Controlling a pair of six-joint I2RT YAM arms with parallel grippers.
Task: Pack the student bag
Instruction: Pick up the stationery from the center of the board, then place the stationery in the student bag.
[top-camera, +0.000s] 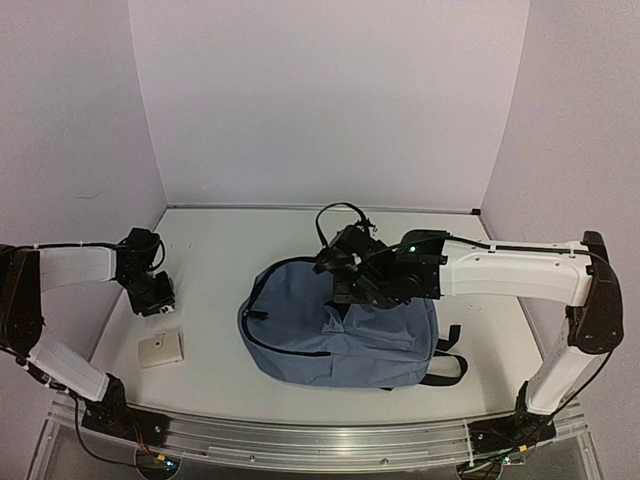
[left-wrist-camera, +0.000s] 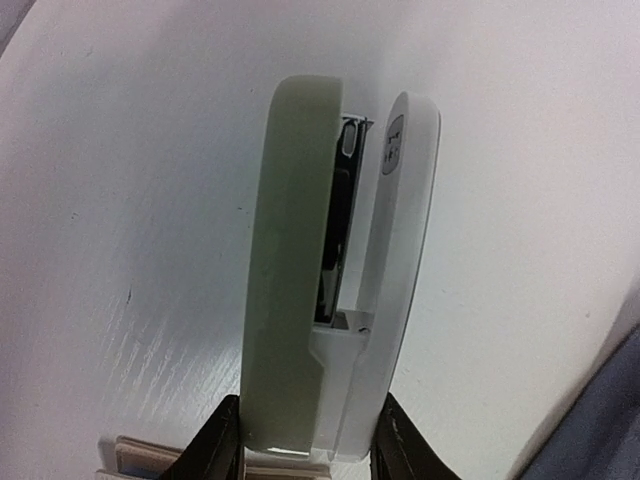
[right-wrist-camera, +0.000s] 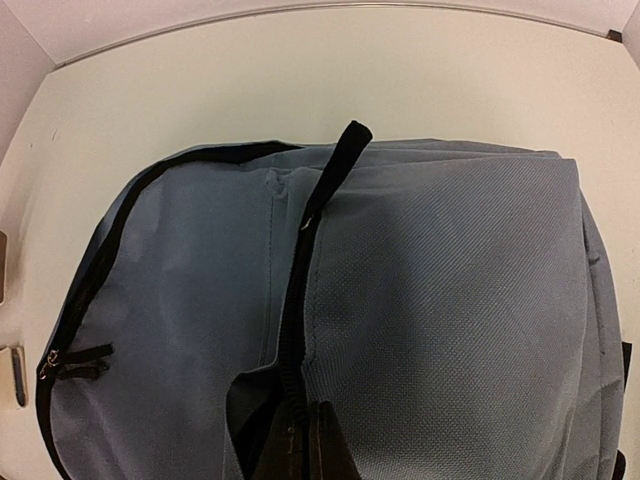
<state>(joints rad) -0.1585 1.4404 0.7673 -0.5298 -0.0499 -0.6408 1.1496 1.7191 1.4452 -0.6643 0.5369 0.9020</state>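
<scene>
The student bag (top-camera: 340, 325) is a slate-blue backpack lying flat mid-table, black straps trailing at its right. My right gripper (top-camera: 345, 275) is over its top edge, shut on the black zipper band of the bag (right-wrist-camera: 430, 300). In the right wrist view the dark fingers (right-wrist-camera: 330, 450) pinch that band, with a small dark gap in the opening beside them. My left gripper (top-camera: 152, 292) is at the table's left, shut on a pale green and white stapler (left-wrist-camera: 330, 290). The stapler stands out forward from the fingers (left-wrist-camera: 218, 445), above the white table.
A cream square pad (top-camera: 160, 349) lies on the table just in front of my left gripper; its edge shows in the left wrist view (left-wrist-camera: 140, 455). A black cable loop (top-camera: 340, 212) stands out from my right gripper. White walls close in the table at the back and sides.
</scene>
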